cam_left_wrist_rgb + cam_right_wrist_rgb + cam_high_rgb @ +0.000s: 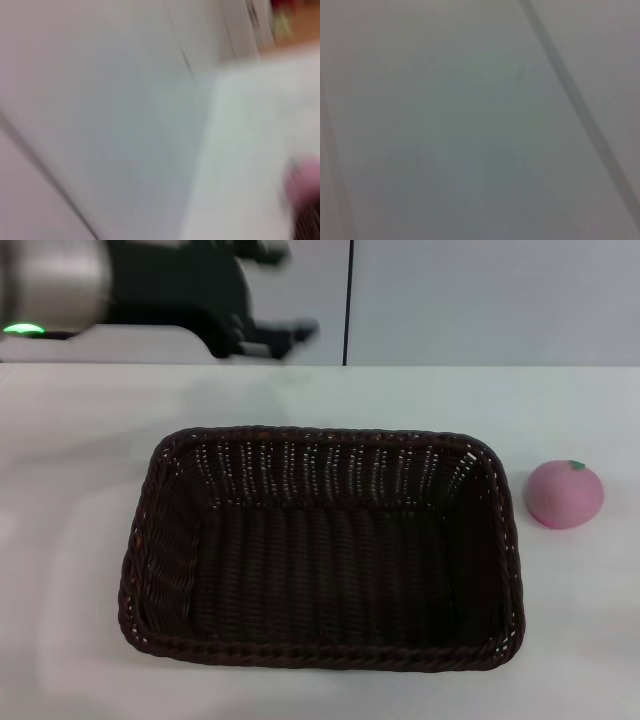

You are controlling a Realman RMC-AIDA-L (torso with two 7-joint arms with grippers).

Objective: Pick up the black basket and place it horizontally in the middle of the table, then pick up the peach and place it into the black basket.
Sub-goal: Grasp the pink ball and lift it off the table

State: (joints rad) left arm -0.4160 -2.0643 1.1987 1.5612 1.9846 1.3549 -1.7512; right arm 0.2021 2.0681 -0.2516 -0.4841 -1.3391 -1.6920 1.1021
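Black basket (320, 550) is sitting flat on the white surface (80, 440), roughly centred in the head view, opening up, empty. Its long axis is running left-right across the robot's front, so the horizontal placement is looking done.

Peach (564, 494) is resting on the surface just beside the basket's right short end, near the far corner, not touching the rim. Leaf mark is facing up and slightly away. It's also showing as a pink blur at the edge of the left wrist view (302, 185).

Step in hand, as I'm judging it: the peach pick. It's sitting on the robot's right, so the right arm is looking like the natural choice. Come straight down over the round top, close around the widest part, lift clear above the braided rim, release low over the basket centre so it isn't rolling or bouncing out.

Left claw (275, 300) is hanging raised at the top of the head view, left of centre, motion-blurred; can't tell its finger state. Right claw isn't showing anywhere.
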